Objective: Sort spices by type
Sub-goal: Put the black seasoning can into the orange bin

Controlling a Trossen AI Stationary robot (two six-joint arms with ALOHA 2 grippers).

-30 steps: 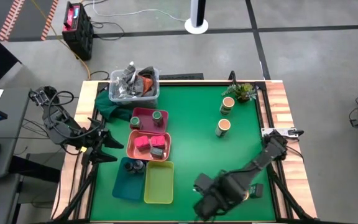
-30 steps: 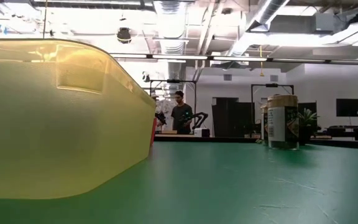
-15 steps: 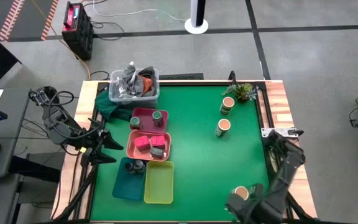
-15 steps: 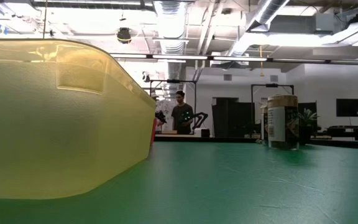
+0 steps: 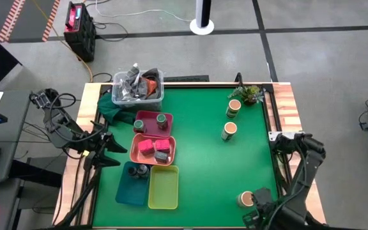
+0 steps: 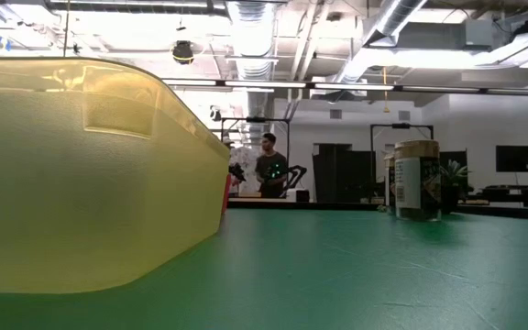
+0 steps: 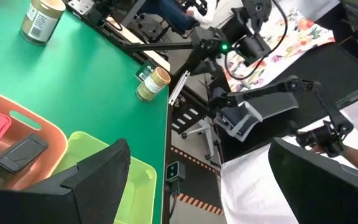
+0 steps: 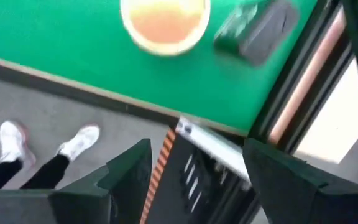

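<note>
Three tan-topped jars stand on the green mat: one near the near right corner [image 5: 246,199] [image 8: 165,18] [image 7: 152,83] and two at the far right [image 5: 234,107] [image 5: 229,130]. Green-lidded jars sit in the pink tray [image 5: 147,115]. Magenta boxes and a grey one lie in the salmon tray [image 5: 135,148], and dark ones in the teal tray [image 5: 125,191]. My right gripper [image 5: 259,214] [image 8: 194,168] is open, just inside the table's near edge, beside the nearest jar and touching nothing. My left gripper [image 5: 117,148] [image 7: 197,180] waits open at the left edge.
The yellow-green tray [image 5: 163,186] [image 6: 81,174] lies next to the teal one. A clear bin of clutter [image 5: 138,88] and a small plant [image 5: 251,94] stand at the far edge. A person's shoes [image 8: 11,140] show on the floor by the near edge. Bare mat lies mid-table.
My right arm has swung from the near middle of the table toward the near right corner and drawn its gripper back close to the near edge. The tan-topped jar that it covered now stands in plain view by that corner.
</note>
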